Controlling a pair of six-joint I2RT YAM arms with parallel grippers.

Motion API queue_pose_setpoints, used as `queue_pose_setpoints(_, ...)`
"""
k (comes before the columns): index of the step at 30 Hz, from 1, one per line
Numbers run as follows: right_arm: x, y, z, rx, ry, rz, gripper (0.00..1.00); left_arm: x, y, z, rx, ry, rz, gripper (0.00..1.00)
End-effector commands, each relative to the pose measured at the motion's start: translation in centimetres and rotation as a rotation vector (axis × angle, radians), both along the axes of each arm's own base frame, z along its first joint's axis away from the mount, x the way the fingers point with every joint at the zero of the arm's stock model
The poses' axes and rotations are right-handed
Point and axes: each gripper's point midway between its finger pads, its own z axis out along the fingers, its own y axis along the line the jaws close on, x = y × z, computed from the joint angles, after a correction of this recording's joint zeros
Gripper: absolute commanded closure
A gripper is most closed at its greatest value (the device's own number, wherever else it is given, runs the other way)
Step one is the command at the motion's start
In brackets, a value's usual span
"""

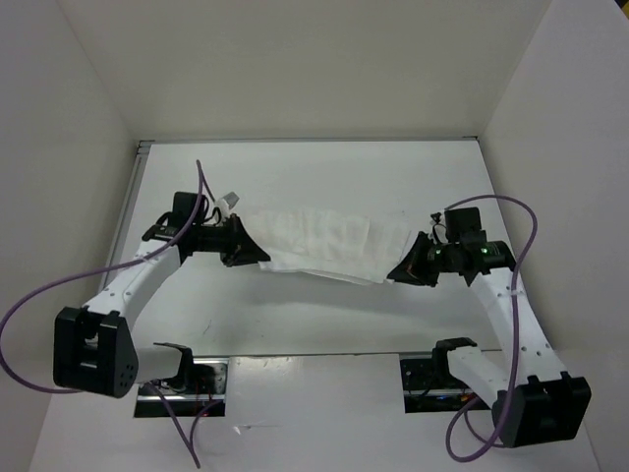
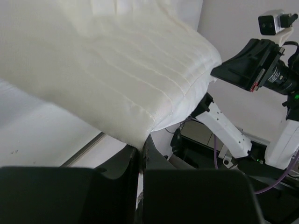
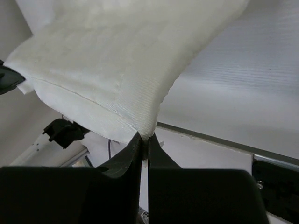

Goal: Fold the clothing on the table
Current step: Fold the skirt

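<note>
**Cloth pinched at both ends, stretched over the middle of the desk**

At the bottom of the top view, only the two arm bases, one at lower left and one at lower right, with purple cables looping beside them.

Higher up, left of centre: the left pincer, closed tight on one end of the clothing. Confirmed in the left wrist view: a corner of white fabric nipped right at the tips, with no gap to see. Right of centre: the right pincer, likewise closed narrow on the opposite end, the hem running down into the tips in the right wrist view.

Between the two, the clothing itself, drawn out as a wide band across the middle of the frame. Apparently doubled, with a second layer peeping out along the lower edge. Probably lifted a little off the desk, judging by the shadow beneath and the rise of the fabric in both wrist views; contact at the middle hard to judge.

Held so, most likely, to keep the thin fabric taut and flat, ready for carrying both ends together and laying them over evenly. Gripped at the very corners, so little margin there: risk of twisting after a slip on one side.

Beyond the cloth, toward the top of the frame, bare desk up to the far edge, then the upright white walls.
</note>
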Motion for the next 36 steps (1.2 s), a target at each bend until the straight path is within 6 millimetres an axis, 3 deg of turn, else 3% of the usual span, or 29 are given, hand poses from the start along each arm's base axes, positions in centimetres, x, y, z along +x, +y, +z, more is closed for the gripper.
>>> queue_pose_setpoints(1,-0.7,0.0,1.5,0.002,-0.002,-0.017,1.00,1.0,0.7,0.3,0.029,-0.004,0.068,0.96)
queue_pose_setpoints(4,1.9,0.1,1.6,-0.003,-0.044,-0.023,1.00,3.2,0.9,-1.5,0.043,0.033,0.068,0.96)
queue_pose_setpoints(8,5.5,0.2,0.1,-0.015,-0.045,-0.020,1.00,6.0,0.8,-3.5,0.071,0.049,0.067,0.96)
queue_pose_setpoints(11,7.0,-0.1,-0.7,-0.033,-0.038,-0.028,0.98,7.2,0.8,-4.9,0.087,0.069,0.066,0.96)
queue_pose_setpoints(15,8.6,-0.1,-2.1,-0.047,-0.013,-0.025,0.98,7.5,0.8,-4.9,0.089,0.062,0.062,0.96)
queue_pose_setpoints(19,11.0,0.0,-1.9,-0.045,-0.043,-0.026,0.98,6.9,1.4,-5.1,0.109,0.076,0.082,0.97)
queue_pose_setpoints(24,13.9,-0.2,-3.3,-0.058,-0.040,-0.031,0.98,6.7,2.0,-7.1,0.144,0.126,0.106,0.98)
queue_pose_setpoints(25,14.6,-0.2,-4.5,-0.060,-0.014,-0.030,0.98,7.1,2.2,-7.6,0.160,0.130,0.123,0.98)
queue_pose_setpoints(27,16.4,0.0,-4.9,-0.059,-0.031,-0.031,0.93,7.8,2.2,-8.9,0.160,0.164,0.147,0.98)
queue_pose_setpoints(29,18.9,0.1,-6.2,-0.057,-0.054,-0.031,0.84,9.5,2.6,-9.3,0.122,0.185,0.210,0.89)
queue_pose_setpoints(30,20.8,0.0,-5.3,-0.045,-0.100,-0.039,0.82,9.9,2.5,-10.2,0.115,0.212,0.226,0.75)
queue_pose_setpoints(32,24.2,-0.3,-4.3,-0.014,-0.183,-0.093,0.75,13.0,3.3,-8.4,0.058,0.168,0.301,0.56)
queue_pose_setpoints(33,25.6,-0.9,-3.3,0.001,-0.234,-0.127,0.64,14.1,3.8,-8.3,0.055,0.161,0.333,0.52)
queue_pose_setpoints(34,27.5,-1.0,-1.0,0.034,-0.355,-0.135,0.60,15.3,3.8,-7.4,0.037,0.141,0.365,0.46)
queue_pose_setpoints(36,28.2,-0.9,1.2,0.059,-0.421,-0.154,0.53,17.3,5.2,-4.8,0.009,0.083,0.415,0.41)
